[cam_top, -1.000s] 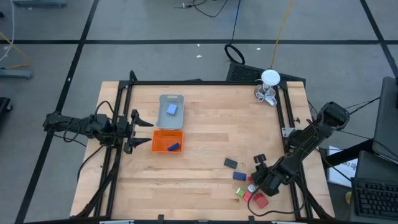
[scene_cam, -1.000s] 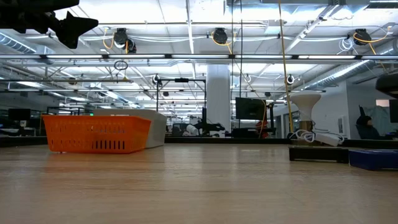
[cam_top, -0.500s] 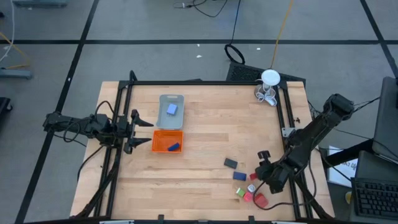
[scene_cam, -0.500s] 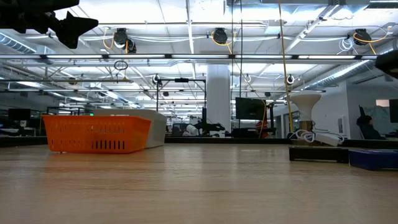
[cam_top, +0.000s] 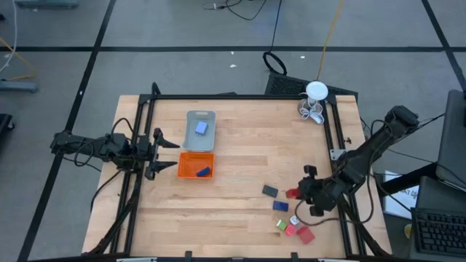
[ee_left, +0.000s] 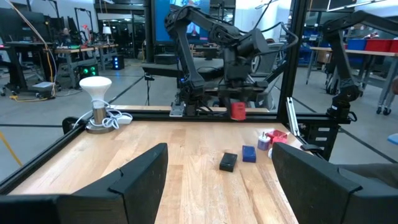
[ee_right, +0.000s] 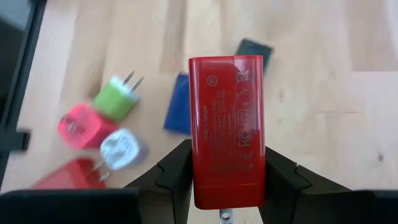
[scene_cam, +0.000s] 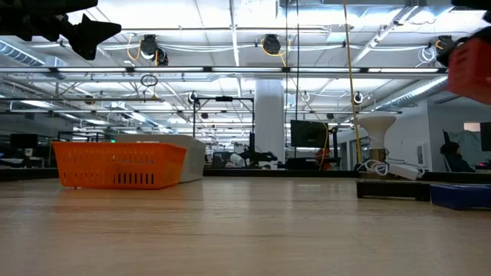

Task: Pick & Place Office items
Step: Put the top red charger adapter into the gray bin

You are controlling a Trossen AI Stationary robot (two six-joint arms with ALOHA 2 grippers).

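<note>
My right gripper (cam_top: 298, 193) hovers over the table's near-right part, shut on a red blocky charger (ee_right: 227, 130), which also shows in the high view (cam_top: 292, 193) and the low view (scene_cam: 469, 65). Below it lie a black block (cam_top: 270, 191), a blue block (cam_top: 280, 206) and a cluster of green (ee_right: 118, 96), pink (ee_right: 79, 124), white (ee_right: 123, 149) and red (ee_right: 62, 177) plugs. Another blue piece lies in the grey tray (cam_top: 191, 127) and one more in the orange tray (cam_top: 186, 164). My left gripper (cam_top: 172, 153) waits open at the table's left edge beside the orange tray. My right gripper pinches the red charger by its two long sides, near the end closest to the wrist (ee_right: 205, 186), between the two fingers (ee_right: 177, 171). The fingers slant down from the table's right. The charger is lifted clear and sticks out ahead of the fingers along their length.
A white round lamp with wire loops (cam_top: 314, 102) stands at the far-right corner. A black frame rail (cam_top: 331, 138) runs along the table's right side and another along the left. Bare wood lies between the trays and the cluster of pieces.
My right gripper has risen from the cluster of pieces at the near-right and moved toward the table's far side. The red charger has come up with it and now hangs clear of the table. The left arm has stayed still.
</note>
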